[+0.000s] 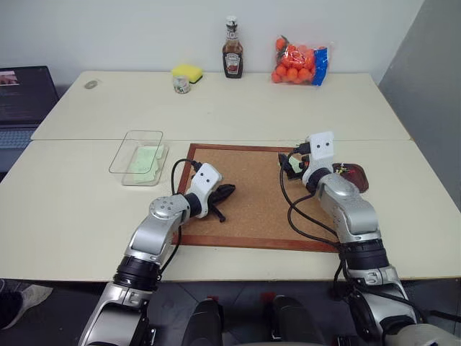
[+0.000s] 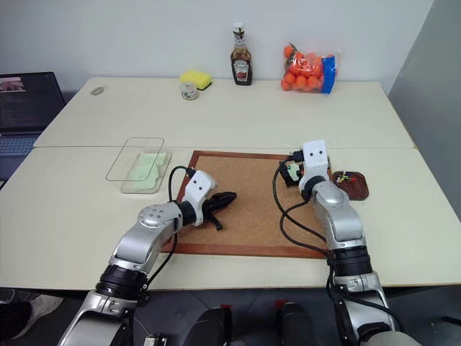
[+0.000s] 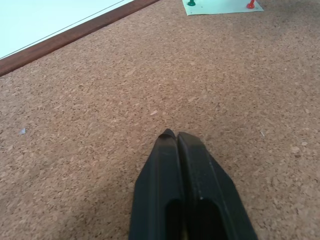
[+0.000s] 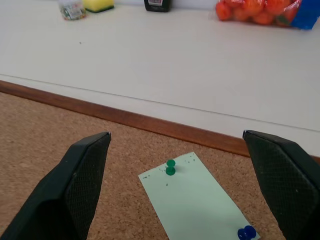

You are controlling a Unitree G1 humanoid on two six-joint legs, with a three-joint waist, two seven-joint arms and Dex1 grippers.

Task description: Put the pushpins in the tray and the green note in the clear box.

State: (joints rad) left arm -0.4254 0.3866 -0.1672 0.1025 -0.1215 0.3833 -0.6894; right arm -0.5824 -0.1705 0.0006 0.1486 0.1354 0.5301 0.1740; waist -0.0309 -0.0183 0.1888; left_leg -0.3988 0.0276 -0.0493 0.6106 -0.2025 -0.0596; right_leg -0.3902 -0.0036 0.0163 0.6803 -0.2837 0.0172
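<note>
A green note (image 4: 197,205) lies pinned to the corkboard (image 1: 252,194) near its far right corner. A green pushpin (image 4: 170,167) and a blue one (image 4: 246,232) hold it, and a red pin (image 3: 251,5) shows at another corner. My right gripper (image 4: 175,136) hovers just in front of the note, open wide, with nothing between its fingers. My left gripper (image 1: 227,192) rests low over the board's left-middle, shut with nothing visible in it. The dark brown tray (image 2: 358,189) sits right of the board with a few pushpins (image 2: 344,176) in it. The clear box (image 1: 128,159) stands left of the board with pale green slips (image 1: 148,157) inside.
Along the table's far edge stand a ketchup bottle (image 1: 232,49), a bag of oranges (image 1: 299,61), a yellow sponge (image 1: 187,72) and a small jar (image 1: 181,84). A laptop (image 1: 25,94) sits at the far left. A seam runs between the two tabletops behind the board.
</note>
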